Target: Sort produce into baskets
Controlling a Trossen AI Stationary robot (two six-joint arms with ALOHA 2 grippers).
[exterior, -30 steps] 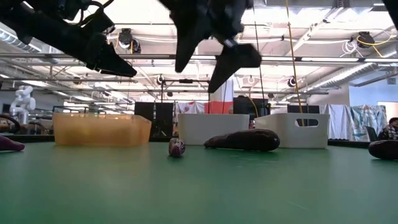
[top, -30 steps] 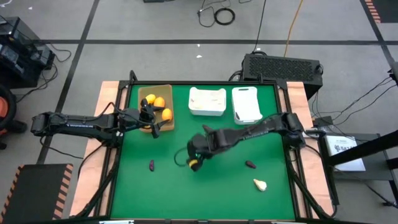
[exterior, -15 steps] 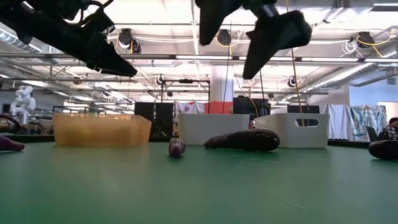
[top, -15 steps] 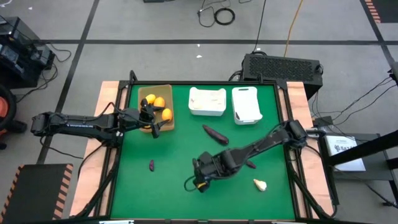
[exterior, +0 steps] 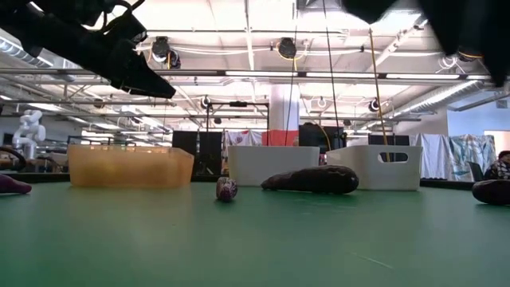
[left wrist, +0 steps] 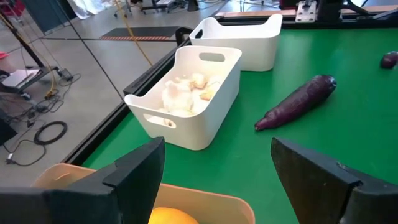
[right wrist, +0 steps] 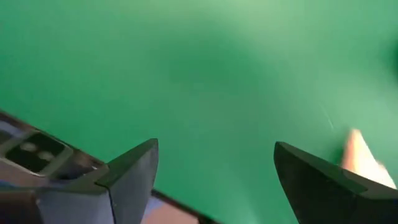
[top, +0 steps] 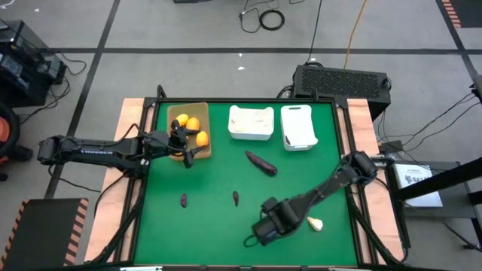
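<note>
Over at the left, your left gripper hung wide open and empty above the near edge of the tan tray, which held at least four orange fruits that you could count from above. From its wrist camera, the middle white bin sat beyond the spread fingers with pale garlic bulbs inside, the second white bin behind it, and a long eggplant lying on the mat between them and the table's middle.

Moving right across the green mat, you had a small purple piece near the left side, a second small purple piece at centre, and the long eggplant at, just in front of the white bins. Nothing stood between these pieces and either gripper.

Your right gripper was low near the front edge, jaws spread wide and holding nothing. One garlic bulb lay just to its right, apart from the fingers; it showed as a pale blur at the edge of the right wrist view. The right-hand white bin stood far behind it.
</note>
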